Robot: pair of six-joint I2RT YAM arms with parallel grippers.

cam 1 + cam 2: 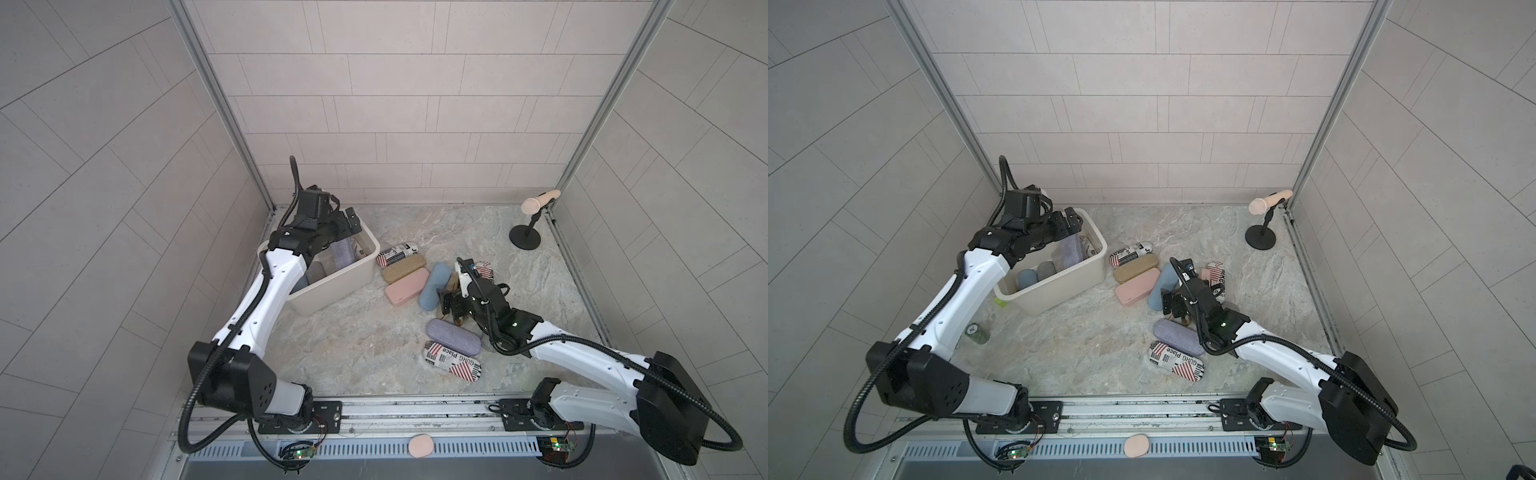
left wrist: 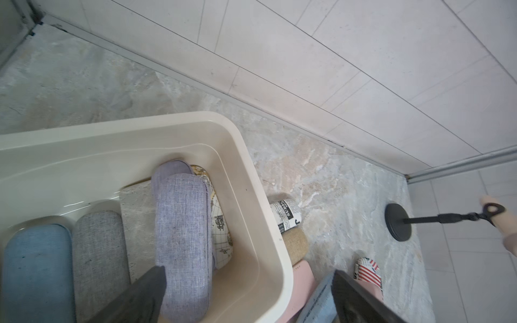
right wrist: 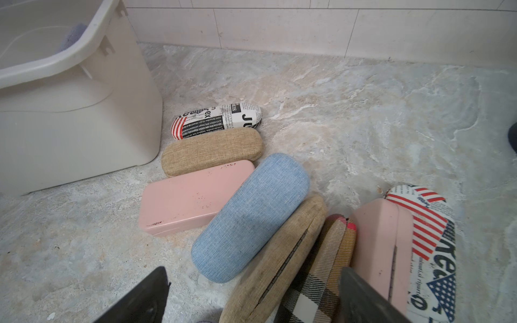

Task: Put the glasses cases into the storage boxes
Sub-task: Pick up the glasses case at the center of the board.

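The cream storage box stands at the back left. Inside lie a lilac case atop a map-print case, plus a grey case and a light blue one. My left gripper hovers open over the box's far end and holds nothing. On the table my right gripper is open just above a tan case on its edge and a plaid case. Beside them lie a light blue case and a pink case.
More cases lie loose: tan, newspaper print, pink on edge, flag print, lilac, another flag print. A microphone stand is back right. A dark can and a green cube sit near the box.
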